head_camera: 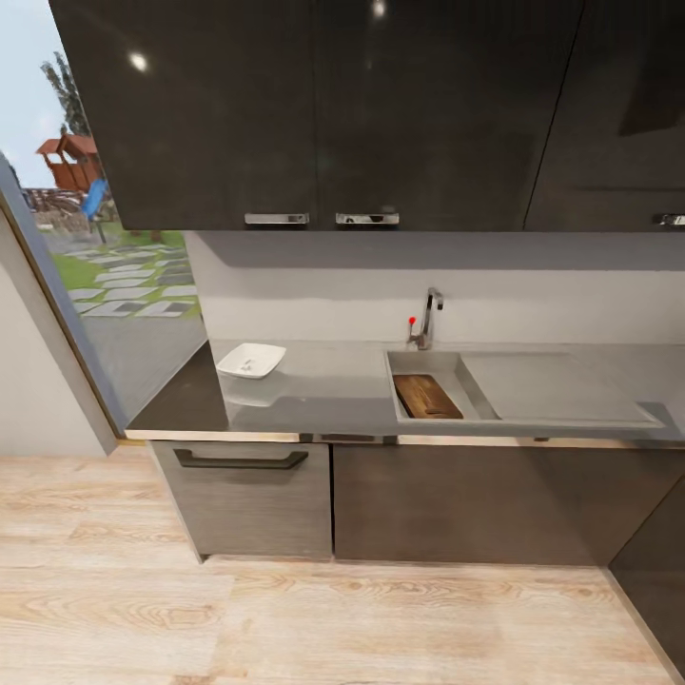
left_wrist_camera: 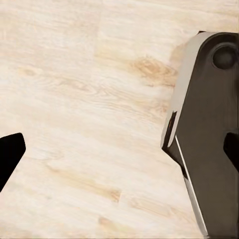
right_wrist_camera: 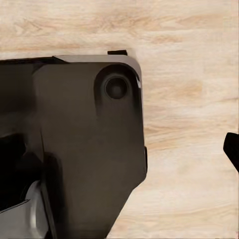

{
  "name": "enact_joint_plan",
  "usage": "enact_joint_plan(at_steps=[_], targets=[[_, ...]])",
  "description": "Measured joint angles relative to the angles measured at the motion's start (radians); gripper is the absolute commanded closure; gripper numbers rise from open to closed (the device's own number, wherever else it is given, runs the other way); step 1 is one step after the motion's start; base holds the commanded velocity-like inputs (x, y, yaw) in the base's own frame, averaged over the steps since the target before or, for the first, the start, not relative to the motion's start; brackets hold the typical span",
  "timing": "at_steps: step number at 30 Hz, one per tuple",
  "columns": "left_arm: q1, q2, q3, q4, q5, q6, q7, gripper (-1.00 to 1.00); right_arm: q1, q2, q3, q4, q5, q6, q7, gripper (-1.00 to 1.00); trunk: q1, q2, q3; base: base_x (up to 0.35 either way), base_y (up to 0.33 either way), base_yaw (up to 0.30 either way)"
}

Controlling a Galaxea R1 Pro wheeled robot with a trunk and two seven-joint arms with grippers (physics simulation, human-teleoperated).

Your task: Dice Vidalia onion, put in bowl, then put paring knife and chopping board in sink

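The grey countertop point(head_camera: 333, 385) runs across the head view with the steel sink point(head_camera: 425, 361) set into it. A brown chopping board point(head_camera: 427, 396) lies inside the basin. Left of the sink, a white squarish bowl point(head_camera: 251, 360) stands on the counter. The diced Vidalia onion is in the bowl, and the paring knife is out of view. In the left wrist view my left gripper point(left_wrist_camera: 119, 157) is open over wooden floor, its black fingertips point(left_wrist_camera: 10, 154) far apart. In the right wrist view my right gripper point(right_wrist_camera: 124, 159) is open too, with one fingertip point(right_wrist_camera: 233, 149) at the frame's edge and nothing held.
A chrome faucet point(head_camera: 430, 319) with a red knob rises behind the basin, and a flat drainboard point(head_camera: 552, 385) lies to its right. Dark upper cabinets point(head_camera: 333, 114) hang above. A window point(head_camera: 105, 247) is at the left. My dark base point(left_wrist_camera: 209, 134) stands on the wooden floor point(head_camera: 285, 618).
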Motion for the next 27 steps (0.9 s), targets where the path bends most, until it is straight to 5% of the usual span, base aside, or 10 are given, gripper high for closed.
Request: enact_joint_plan(at_steps=[7, 14, 27], targets=[[-0.002, -0.010, -0.003, 0.125, -0.002, -0.011, 0.006, -1.00, 0.001, 0.020, -0.001, -0.004, -0.001, 0.062, -0.005, -1.00, 0.000, 0.000, 0.000, 0.000, 0.000, 0.000], [-0.002, -0.037, -0.006, 0.302, 0.001, -0.099, 0.007, -1.00, 0.001, 0.018, -0.001, -0.006, 0.000, 0.060, -0.006, -1.00, 0.000, 0.000, 0.000, 0.000, 0.000, 0.000], [-0.002, -0.062, -0.005, 0.330, 0.001, -0.115, 0.009, -1.00, 0.001, 0.004, 0.008, -0.006, 0.028, 0.055, -0.004, -1.00, 0.000, 0.000, 0.000, 0.000, 0.000, 0.000]])
